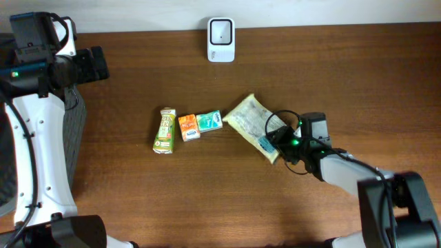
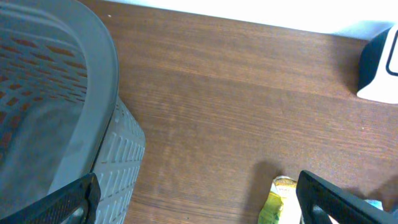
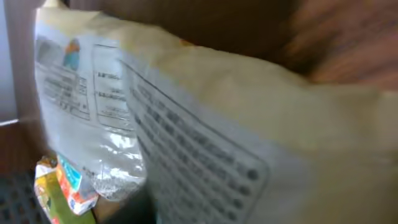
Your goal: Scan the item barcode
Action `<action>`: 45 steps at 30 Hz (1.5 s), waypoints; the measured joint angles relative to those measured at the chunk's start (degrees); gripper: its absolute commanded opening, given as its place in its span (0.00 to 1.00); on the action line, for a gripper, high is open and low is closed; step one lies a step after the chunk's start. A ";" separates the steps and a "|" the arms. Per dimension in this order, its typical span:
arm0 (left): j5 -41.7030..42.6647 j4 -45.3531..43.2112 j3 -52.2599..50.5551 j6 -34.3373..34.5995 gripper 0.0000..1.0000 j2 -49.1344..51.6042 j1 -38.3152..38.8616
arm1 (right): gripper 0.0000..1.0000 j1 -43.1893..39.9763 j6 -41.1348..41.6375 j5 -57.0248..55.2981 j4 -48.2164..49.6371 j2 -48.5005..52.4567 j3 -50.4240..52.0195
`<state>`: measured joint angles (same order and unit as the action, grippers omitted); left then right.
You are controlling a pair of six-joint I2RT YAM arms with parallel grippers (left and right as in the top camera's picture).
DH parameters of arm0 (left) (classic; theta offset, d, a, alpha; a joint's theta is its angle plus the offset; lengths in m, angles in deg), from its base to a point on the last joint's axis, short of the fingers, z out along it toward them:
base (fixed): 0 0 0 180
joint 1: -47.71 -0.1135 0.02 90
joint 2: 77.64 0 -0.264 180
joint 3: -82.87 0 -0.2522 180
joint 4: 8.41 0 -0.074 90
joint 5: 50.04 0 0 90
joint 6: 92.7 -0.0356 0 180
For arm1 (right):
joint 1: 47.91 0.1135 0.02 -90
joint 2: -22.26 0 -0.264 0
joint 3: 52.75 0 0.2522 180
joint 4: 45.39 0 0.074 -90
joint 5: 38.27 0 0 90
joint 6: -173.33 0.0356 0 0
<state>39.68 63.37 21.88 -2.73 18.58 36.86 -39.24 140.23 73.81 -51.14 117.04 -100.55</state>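
Your left claw (image 2: 196,208) hangs wide open and empty by the grey basket (image 2: 56,93) at the left edge of the tabletop (image 1: 344,76). Across the middle of the tabletop a green carton (image 1: 164,130), an orange box (image 1: 188,127) and a teal box (image 1: 209,122) lie close together in a row. The white scanner (image 1: 221,40) stands at the middle of the far edge.

Just right of the boxes lies the yellowish pouch (image 1: 249,118), well apart from the scanner. Your right claw (image 1: 282,141) sits at the pouch's right-hand end. The pouch fills the wrist view, so you cannot tell whether the claw has clamped on it.

By my reading nothing is scanned yet. You have to secure the pouch, carry it to the scanner and show its barcode.
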 measured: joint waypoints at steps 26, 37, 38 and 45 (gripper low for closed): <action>0.00 -0.02 -0.04 0.00 0.99 0.00 0.00 | 0.04 -11.45 -72.76 43.01 -64.63 -3.87 -39.89; 0.00 0.00 -0.04 0.00 0.99 0.00 0.00 | 0.04 -14.88 -71.49 45.38 -64.35 -3.85 -40.15; 0.00 -0.04 -0.04 0.00 0.99 0.00 0.00 | 0.04 -14.58 -70.07 38.47 -66.36 -3.78 -40.15; 0.00 -0.07 -0.04 0.00 0.99 0.00 0.00 | 0.04 -11.67 -66.34 12.07 -68.26 12.83 -40.33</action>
<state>39.68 63.30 21.84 -2.73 18.58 36.86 -50.91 73.89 85.88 -119.40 129.87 -140.88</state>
